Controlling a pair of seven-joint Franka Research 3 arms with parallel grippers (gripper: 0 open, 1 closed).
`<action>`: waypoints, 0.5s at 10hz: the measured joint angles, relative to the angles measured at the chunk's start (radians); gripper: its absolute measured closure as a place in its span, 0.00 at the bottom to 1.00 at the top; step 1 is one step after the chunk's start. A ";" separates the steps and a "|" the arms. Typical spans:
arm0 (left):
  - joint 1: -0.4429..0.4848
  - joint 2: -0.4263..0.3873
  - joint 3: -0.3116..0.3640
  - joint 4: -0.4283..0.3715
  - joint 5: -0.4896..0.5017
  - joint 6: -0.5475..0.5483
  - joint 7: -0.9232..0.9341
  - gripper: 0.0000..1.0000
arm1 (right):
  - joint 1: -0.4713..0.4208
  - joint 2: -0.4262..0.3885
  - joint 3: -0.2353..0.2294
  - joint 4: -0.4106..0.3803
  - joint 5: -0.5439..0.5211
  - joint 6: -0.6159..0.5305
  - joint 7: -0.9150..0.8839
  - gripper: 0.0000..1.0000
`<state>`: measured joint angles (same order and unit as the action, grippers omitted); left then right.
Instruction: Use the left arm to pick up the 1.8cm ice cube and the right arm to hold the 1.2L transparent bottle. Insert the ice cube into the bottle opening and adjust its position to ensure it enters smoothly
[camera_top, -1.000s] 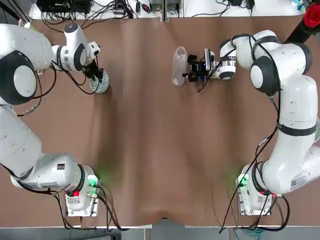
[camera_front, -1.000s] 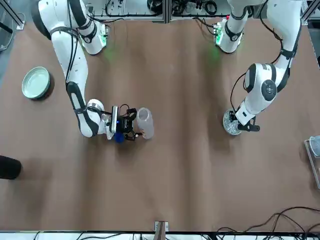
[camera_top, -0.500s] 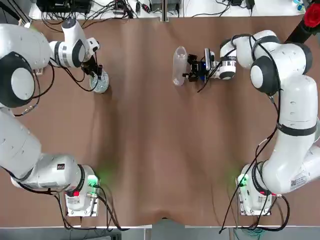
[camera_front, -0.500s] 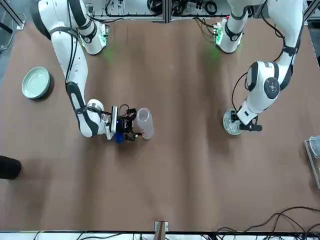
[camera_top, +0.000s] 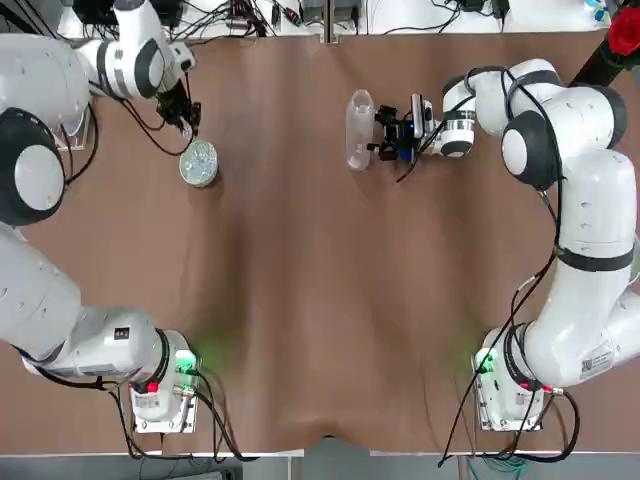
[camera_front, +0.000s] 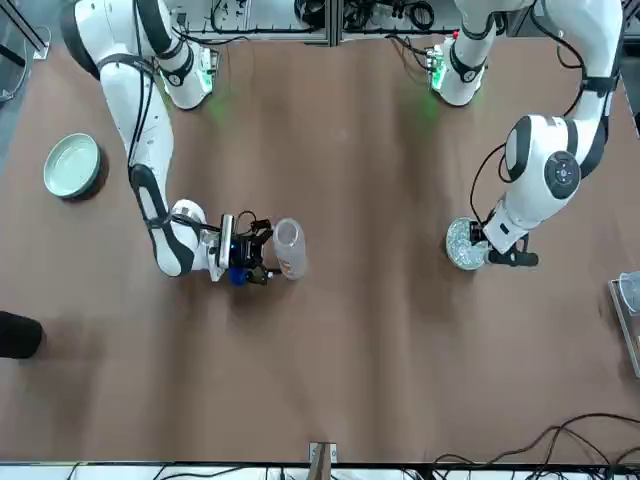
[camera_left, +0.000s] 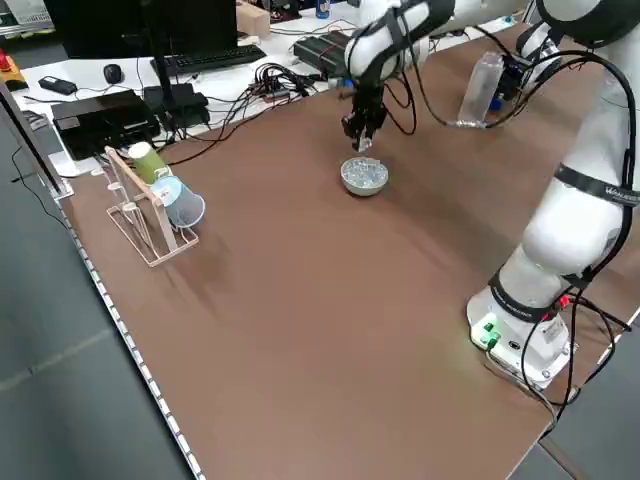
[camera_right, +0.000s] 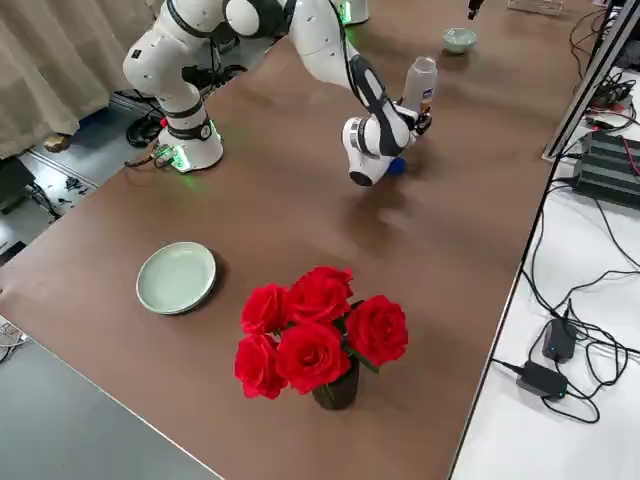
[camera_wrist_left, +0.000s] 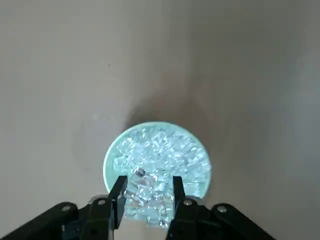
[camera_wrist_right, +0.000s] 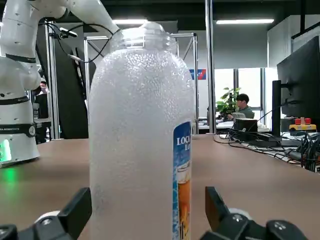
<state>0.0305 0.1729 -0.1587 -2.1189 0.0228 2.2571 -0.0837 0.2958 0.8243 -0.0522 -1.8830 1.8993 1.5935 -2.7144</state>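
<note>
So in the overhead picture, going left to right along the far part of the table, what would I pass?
Left hand → dish of ice → clear bottle → right hand, next to the bottle.

Overhead + front cams opposed, side cams oblique, wrist cams close-up; shared: table (camera_top: 320, 300), both arms.

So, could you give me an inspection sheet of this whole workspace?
Surface: brown table, nothing spilled.
Job's things: clear bottle upright, uncapped; dish of ice cubes; blue cap under the right gripper.
Clutter: green dish, red roses, cup rack.
Grippers: left gripper open, raised over the ice dish; right gripper at the bottle.
Cables: bundles along the far edge.
Surroundings: seated person far off.
</note>
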 joint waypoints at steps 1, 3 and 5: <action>-0.001 -0.001 -0.018 0.050 0.000 -0.037 -0.027 0.59 | -0.002 0.000 0.000 0.000 0.000 0.000 0.000 0.00; -0.002 -0.001 -0.053 0.112 0.000 -0.073 -0.081 0.59 | -0.003 0.000 0.001 0.001 0.000 -0.001 0.000 0.00; -0.003 0.000 -0.095 0.158 0.000 -0.115 -0.142 0.59 | 0.000 0.000 0.004 0.002 0.000 -0.001 0.000 0.00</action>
<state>0.0270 0.1731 -0.2538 -1.9605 0.0228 2.1417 -0.2257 0.2963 0.8244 -0.0479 -1.8815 1.8993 1.5926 -2.7148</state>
